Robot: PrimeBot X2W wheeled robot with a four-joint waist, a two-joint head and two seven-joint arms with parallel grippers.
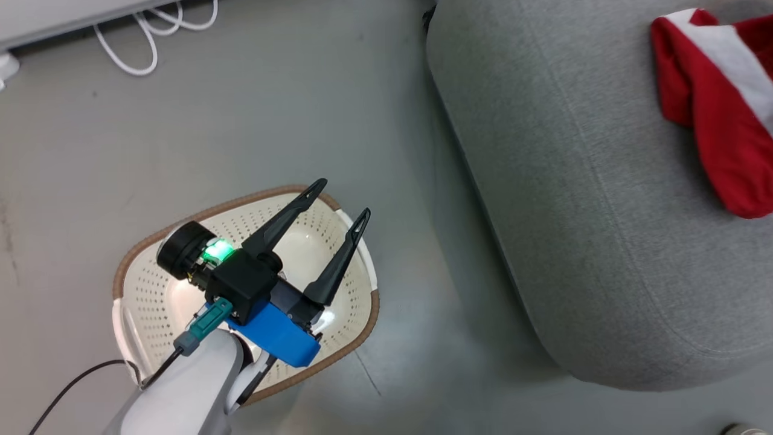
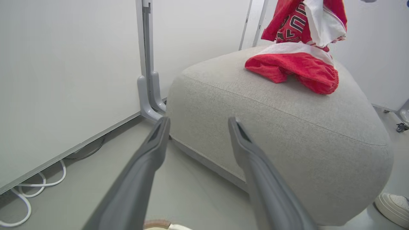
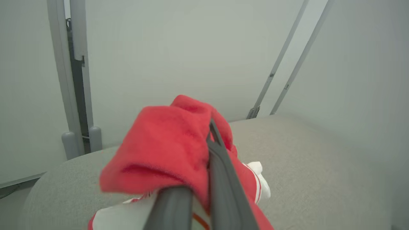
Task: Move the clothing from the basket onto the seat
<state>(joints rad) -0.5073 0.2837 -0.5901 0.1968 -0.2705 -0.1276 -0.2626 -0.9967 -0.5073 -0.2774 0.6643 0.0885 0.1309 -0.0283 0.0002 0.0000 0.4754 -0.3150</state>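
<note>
Right wrist view: right tool (image 3: 209, 134) pinches clothing (image 3: 159, 150).

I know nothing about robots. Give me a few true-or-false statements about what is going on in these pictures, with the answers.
1. The left gripper is open and holds nothing. True.
2. The laundry basket is piled high with clothing. False: the part of its inside that shows is bare.
3. A red garment lies on the grey seat. True.
4. The right gripper is open and empty. False: it is shut on another red garment.
5. The laundry basket stands on the grey seat. False: it stands on the floor beside it.
</note>
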